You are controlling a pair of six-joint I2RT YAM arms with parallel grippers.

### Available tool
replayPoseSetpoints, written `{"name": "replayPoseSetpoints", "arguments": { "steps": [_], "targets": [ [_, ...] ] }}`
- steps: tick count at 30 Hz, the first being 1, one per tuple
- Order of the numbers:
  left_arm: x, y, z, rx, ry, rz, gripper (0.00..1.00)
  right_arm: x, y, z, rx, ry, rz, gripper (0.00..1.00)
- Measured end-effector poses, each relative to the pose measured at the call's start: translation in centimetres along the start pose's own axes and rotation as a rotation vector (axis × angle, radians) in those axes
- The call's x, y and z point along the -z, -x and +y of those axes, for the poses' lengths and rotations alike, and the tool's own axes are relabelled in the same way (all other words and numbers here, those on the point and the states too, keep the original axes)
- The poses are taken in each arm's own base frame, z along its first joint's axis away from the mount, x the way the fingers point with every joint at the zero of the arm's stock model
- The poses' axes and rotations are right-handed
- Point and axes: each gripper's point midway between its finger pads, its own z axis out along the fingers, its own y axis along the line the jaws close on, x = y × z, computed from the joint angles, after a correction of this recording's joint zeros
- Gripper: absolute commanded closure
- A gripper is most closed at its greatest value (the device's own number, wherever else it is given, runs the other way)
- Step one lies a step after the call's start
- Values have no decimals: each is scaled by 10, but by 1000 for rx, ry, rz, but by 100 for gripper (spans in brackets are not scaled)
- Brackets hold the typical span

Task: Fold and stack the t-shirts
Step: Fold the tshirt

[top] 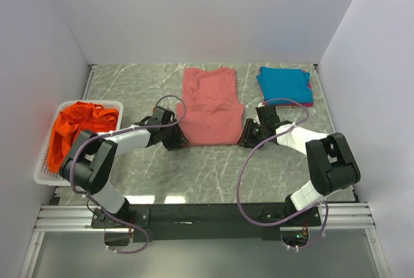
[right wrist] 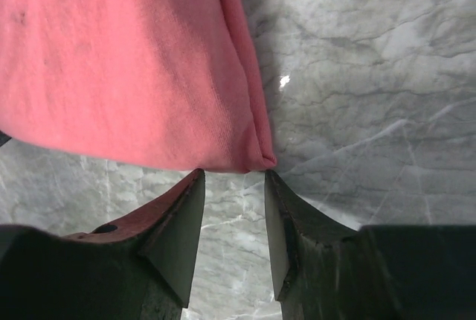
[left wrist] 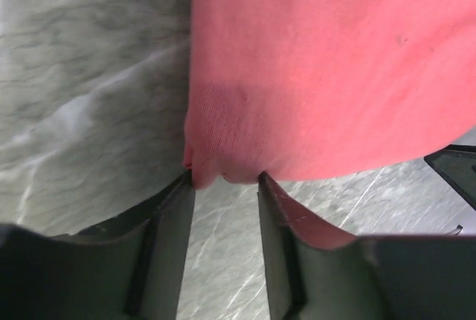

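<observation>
The salmon-red t-shirt (top: pixel 212 106) lies partly folded in the middle of the marble table (top: pixel 213 168), with a folded edge toward the arms. The left gripper (top: pixel 176 139) sits at the folded edge's left corner. Seen from its wrist, the fingers (left wrist: pixel 175 223) are moderately parted with bare marble between them and the cloth corner bulging at their tips; whether the tips actually press the fabric is hard to judge. The right gripper (top: pixel 248 138) sits at the folded edge's right corner, its fingers (right wrist: pixel 182 223) likewise parted and holding nothing, the folded corner just beyond their tips.

Nearer than the folded edge, a broad strip of table runs open to the arm bases. To the shirt's far right a folded teal-blue t-shirt (top: pixel 283 84) rests on a magenta t-shirt (top: pixel 310 100), of which only an edge shows; a narrow band of marble separates them from the salmon-red one. Well to its left, at the table's edge, a white mesh basket (top: pixel 44 165) holds a crumpled orange t-shirt (top: pixel 77 126). Plain pale walls (top: pixel 194 13) close the table on three sides.
</observation>
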Motion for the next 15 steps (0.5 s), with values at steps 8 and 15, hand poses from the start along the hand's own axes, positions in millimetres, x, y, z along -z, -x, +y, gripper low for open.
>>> {"name": "replayPoseSetpoints", "arguments": {
  "steps": [8,15],
  "targets": [
    [-10,-1,-4,9,9,10,99,-3,3,-4,-6,-20,-15,73],
    [-6,-5,-2,-4,32,10,99,-5,-1,-7,-8,-10,-27,100]
  ]
}}
